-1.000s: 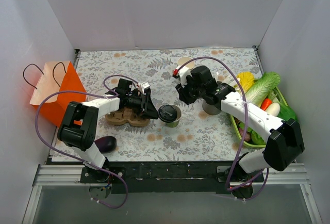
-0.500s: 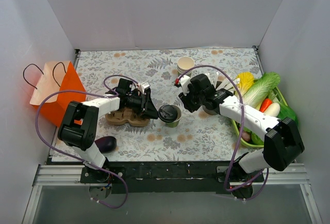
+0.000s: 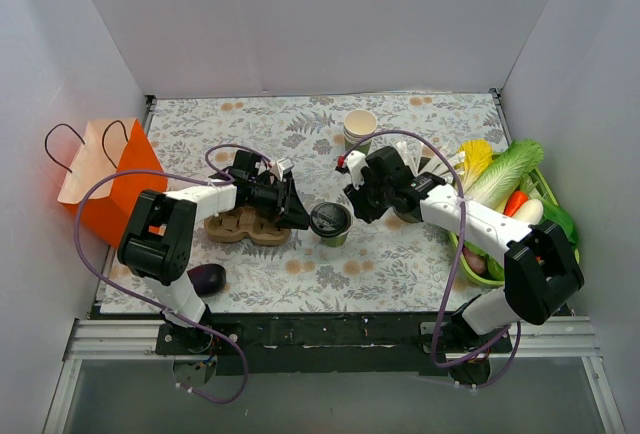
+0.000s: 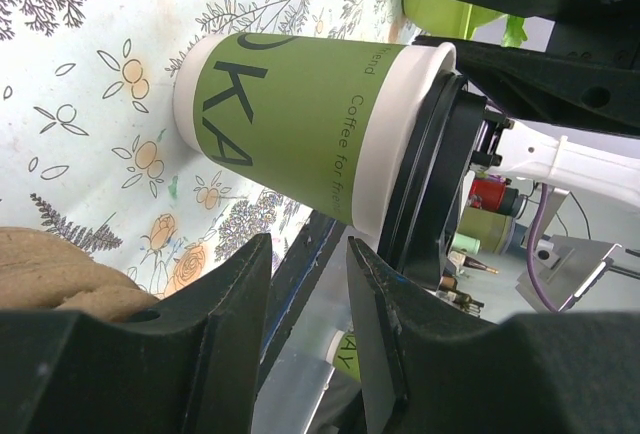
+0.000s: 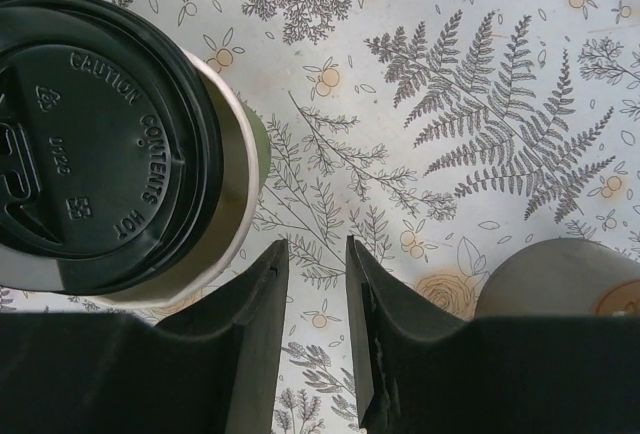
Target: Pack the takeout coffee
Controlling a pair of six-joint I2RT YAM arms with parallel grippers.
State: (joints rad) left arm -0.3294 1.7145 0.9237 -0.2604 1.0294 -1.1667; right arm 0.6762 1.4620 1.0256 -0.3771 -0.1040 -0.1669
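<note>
The takeout coffee (image 3: pixel 329 222), a green paper cup with a black lid, stands on the flowered tabletop between my two grippers. My left gripper (image 3: pixel 297 218) is just left of it, over the right end of a brown pulp cup carrier (image 3: pixel 238 226). Its jaws are a little apart and hold nothing. In the left wrist view (image 4: pixel 308 254) the cup (image 4: pixel 300 134) is just beyond the fingertips, its lid against the gripper. My right gripper (image 3: pixel 363 201) is above and to the right of the cup. In the right wrist view (image 5: pixel 317 249) its jaws are narrowly open and empty, with the lid (image 5: pixel 95 144) to their left.
An orange paper bag (image 3: pixel 110 182) stands at the left edge. An eggplant (image 3: pixel 205 278) lies near the front left. A stack of lidless cups (image 3: pixel 360 126) stands at the back. A green basket (image 3: pixel 468 254) of vegetables fills the right side. A grey round object (image 5: pixel 560 279) is beside my right gripper.
My right gripper has moved down, uncovering more of the stack of lidless cups behind it. My left gripper has barely moved.
</note>
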